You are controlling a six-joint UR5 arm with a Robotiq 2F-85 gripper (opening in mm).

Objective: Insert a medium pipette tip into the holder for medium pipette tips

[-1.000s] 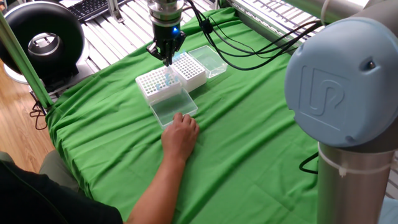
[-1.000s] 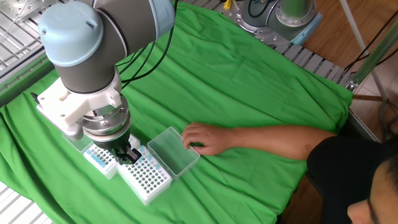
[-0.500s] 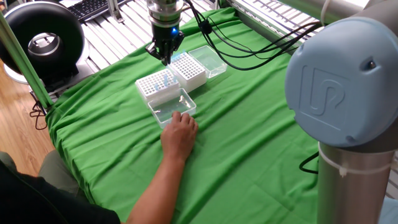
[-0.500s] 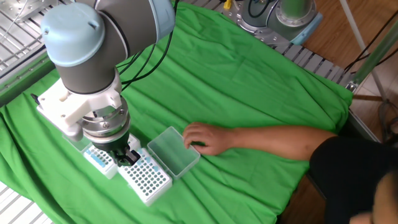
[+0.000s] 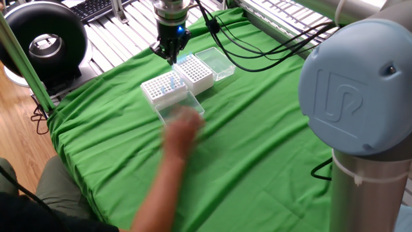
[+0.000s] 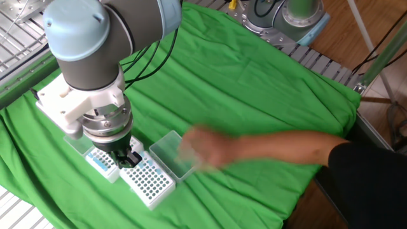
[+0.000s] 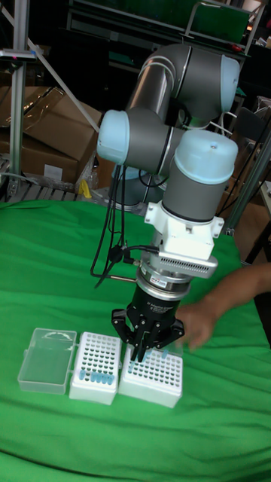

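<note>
Directly beneath the closed claw, the holder for medium pipette tips, fingertips just above its hole grid.

Two racks side by side – claw above holder for medium pipette tips.
</note>
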